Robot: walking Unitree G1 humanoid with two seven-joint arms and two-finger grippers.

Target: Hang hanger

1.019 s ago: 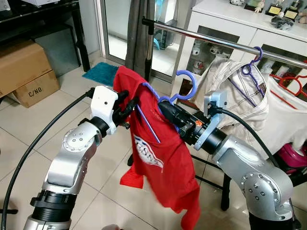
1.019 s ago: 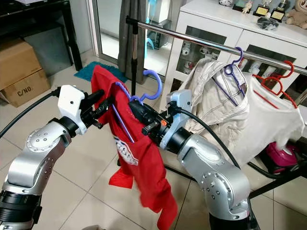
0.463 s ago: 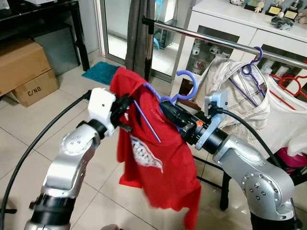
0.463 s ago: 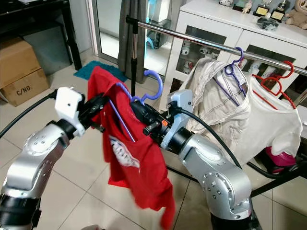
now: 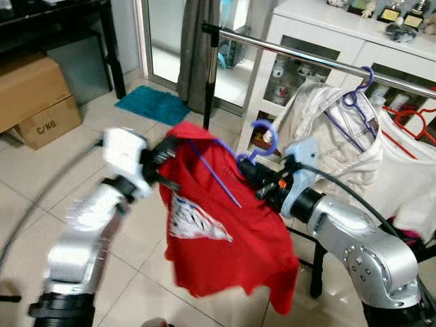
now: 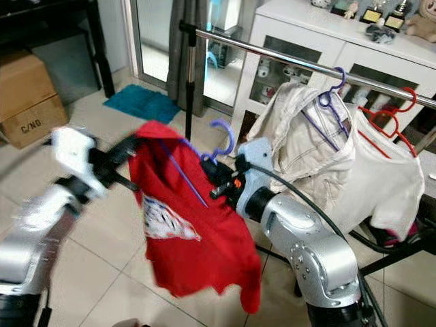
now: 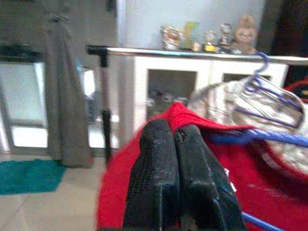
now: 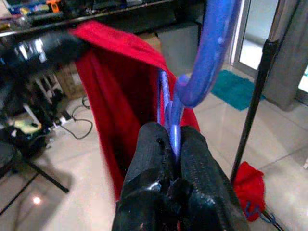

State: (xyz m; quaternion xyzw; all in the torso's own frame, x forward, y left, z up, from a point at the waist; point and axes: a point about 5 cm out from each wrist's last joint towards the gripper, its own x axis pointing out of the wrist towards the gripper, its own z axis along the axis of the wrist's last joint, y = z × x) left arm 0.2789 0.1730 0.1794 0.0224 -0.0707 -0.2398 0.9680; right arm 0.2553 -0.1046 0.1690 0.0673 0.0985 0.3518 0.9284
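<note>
A blue-purple hanger (image 5: pixel 261 140) carries a red T-shirt (image 5: pixel 225 238) in front of me, below the silver clothes rail (image 5: pixel 306 58). My right gripper (image 5: pixel 249 172) is shut on the hanger's neck just under the hook; the right wrist view shows the hanger (image 8: pixel 211 53) rising from between the right gripper (image 8: pixel 171 134). My left gripper (image 5: pixel 163 147), blurred by motion, is shut on the shirt's left shoulder edge. In the left wrist view the left gripper (image 7: pixel 173 127) pinches the red T-shirt (image 7: pixel 113 192). The hook is off the rail.
A beige jacket (image 5: pixel 334 129) on a purple hanger and a white shirt (image 5: pixel 409 163) on a red hanger hang on the rail to the right. The rack's post (image 5: pixel 211 75) stands behind the red shirt. Cardboard boxes (image 5: pixel 34 95), a teal mat (image 5: pixel 153 105) and a white cabinet (image 5: pixel 327 27) surround it.
My left arm has swung left with the shirt's edge, spreading the red shirt wider. The hanger in my right gripper has dropped a little.
</note>
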